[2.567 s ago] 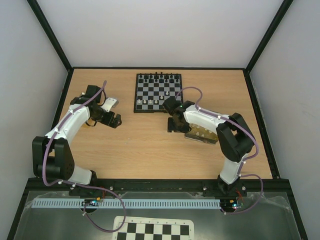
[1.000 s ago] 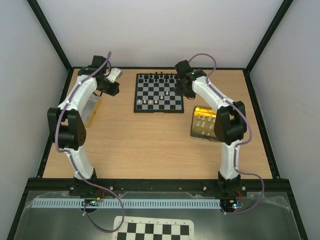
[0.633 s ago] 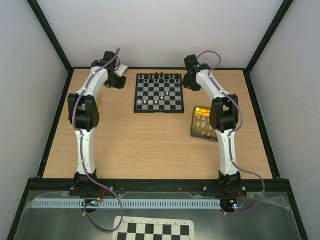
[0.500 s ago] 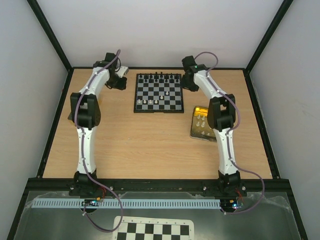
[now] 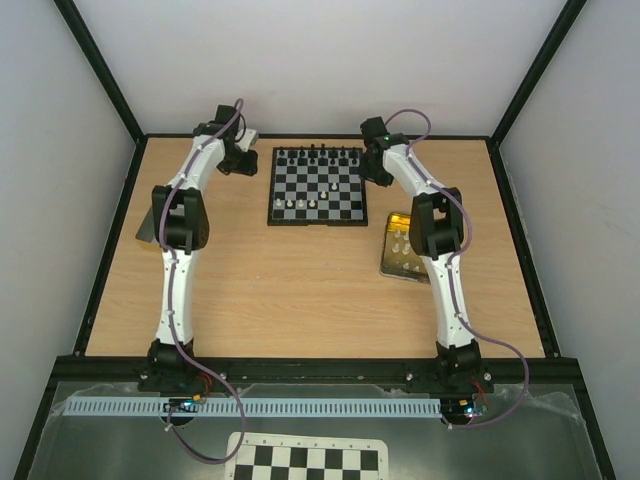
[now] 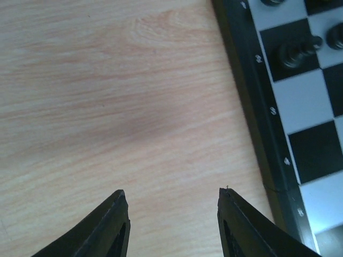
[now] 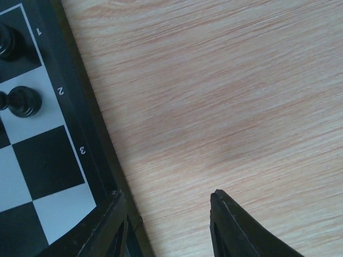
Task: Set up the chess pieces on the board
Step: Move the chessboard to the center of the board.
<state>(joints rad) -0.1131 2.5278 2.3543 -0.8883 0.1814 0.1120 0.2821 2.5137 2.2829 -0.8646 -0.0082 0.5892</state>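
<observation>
Both arms are stretched right out to the far end of the worktop (image 5: 290, 290), one on each side of the board (image 5: 316, 222). The left hand (image 6: 172, 225) hangs over bare wood just off the board's left edge, and the right hand (image 7: 167, 230) hangs just off its right edge, with one finger about over the black frame. Both hands are partly open with nothing between the fingers. What matters for the next pick is that the loose chess pieces (image 5: 402, 240) are not out where the hands are. They sit in a gold tray (image 5: 392, 268) near the board's near right corner, back toward the arm bases from the right hand. The right arm is plainly the nearer one, and I'd say it has to fold back on itself to get there. Its own upper links lie across the tray's right side and hide part of it. The pieces look to be standing upright, which would call for a grab from straight above, though they are too small to be sure. A few white men (image 5: 305, 204) already stand near the board's near rows, and black men (image 5: 315, 153) line the far ones. Any placement has to thread between these neighbours. A grey flat thing (image 5: 146, 228) shows beside the left arm's elbow, but I can't tell what it is.
</observation>
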